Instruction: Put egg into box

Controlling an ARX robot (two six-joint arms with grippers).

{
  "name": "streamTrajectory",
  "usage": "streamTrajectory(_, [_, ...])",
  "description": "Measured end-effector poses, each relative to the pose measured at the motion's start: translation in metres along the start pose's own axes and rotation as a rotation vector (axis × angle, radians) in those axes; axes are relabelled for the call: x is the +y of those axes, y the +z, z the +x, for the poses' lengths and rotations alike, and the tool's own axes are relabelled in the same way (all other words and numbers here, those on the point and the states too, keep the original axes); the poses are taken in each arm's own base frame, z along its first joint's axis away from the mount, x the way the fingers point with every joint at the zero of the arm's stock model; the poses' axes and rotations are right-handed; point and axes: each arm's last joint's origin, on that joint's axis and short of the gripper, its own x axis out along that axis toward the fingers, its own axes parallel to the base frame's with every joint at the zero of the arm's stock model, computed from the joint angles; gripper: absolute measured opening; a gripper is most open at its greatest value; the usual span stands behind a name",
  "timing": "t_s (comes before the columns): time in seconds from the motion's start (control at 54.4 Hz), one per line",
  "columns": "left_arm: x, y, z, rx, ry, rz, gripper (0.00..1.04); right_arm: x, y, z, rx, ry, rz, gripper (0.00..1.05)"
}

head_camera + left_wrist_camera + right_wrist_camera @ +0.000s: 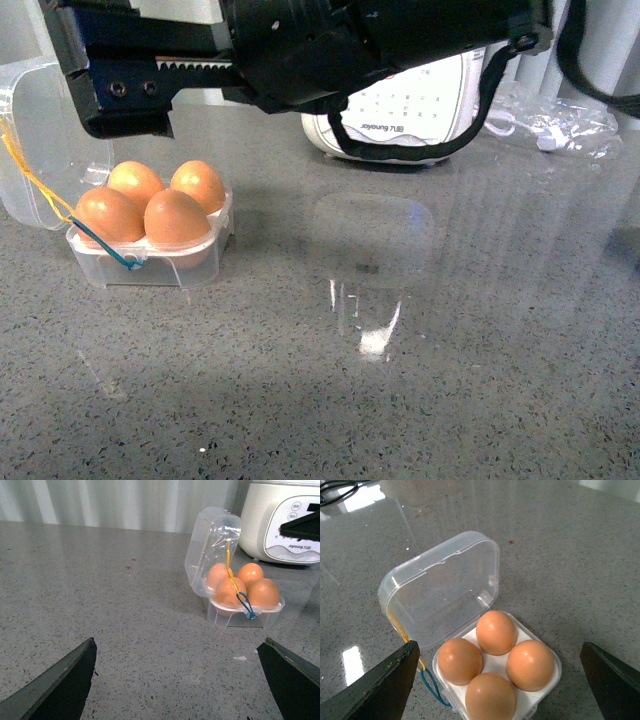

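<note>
Front view: the right hand (112, 92) hangs over the box (150, 268), lid (28, 140) up, four eggs (176, 217) seated just below it; which one is the task's, can't tell. Left wrist view: left hand (178, 647) spread wide, empty, box well ahead on the surface (125, 605). Right wrist view: right hand spread wide too, gripping nothing, every cell filled directly beneath.
</note>
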Motion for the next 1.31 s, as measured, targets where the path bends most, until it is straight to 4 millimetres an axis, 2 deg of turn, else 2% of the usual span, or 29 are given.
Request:
streamTrajectory(0.147, [0.000, 0.000, 0.000, 0.000, 0.000, 0.000, 0.98, -0.009, -0.001, -0.021, -0.045, -0.083, 0.015, 0.98])
streamTrajectory(0.276, [0.000, 0.000, 0.000, 0.000, 0.000, 0.000, 0.98, -0.021, -0.005, -0.051, -0.096, -0.214, 0.024, 0.98])
streamTrajectory(0.478, [0.000, 0.000, 0.000, 0.000, 0.000, 0.000, 0.98, -0.031, -0.015, -0.110, -0.181, -0.442, 0.014, 0.98])
streamTrajectory(0.625, [0.000, 0.000, 0.000, 0.000, 0.000, 0.000, 0.98, -0.031, -0.034, -0.162, -0.226, -0.610, -0.015, 0.98])
streamTrajectory(0.827, [0.000, 0.000, 0.000, 0.000, 0.000, 0.000, 0.98, -0.031, -0.057, -0.219, -0.274, -0.767, 0.000, 0.98])
streamTrajectory(0.919, [0.000, 0.000, 0.000, 0.000, 0.000, 0.000, 0.98, -0.032, -0.063, -0.234, -0.289, -0.832, 0.006, 0.98])
streamTrajectory(0.974, [0.000, 0.000, 0.000, 0.000, 0.000, 0.000, 0.98, -0.030, -0.069, -0.240, -0.326, -0.920, 0.016, 0.85])
streamTrajectory(1.177, [0.000, 0.000, 0.000, 0.000, 0.000, 0.000, 0.98, -0.021, -0.114, -0.255, -0.313, -0.929, 0.027, 0.39])
streamTrajectory(1.305, [0.000, 0.000, 0.000, 0.000, 0.000, 0.000, 0.98, -0.014, -0.127, -0.258, -0.314, -0.933, 0.027, 0.17])
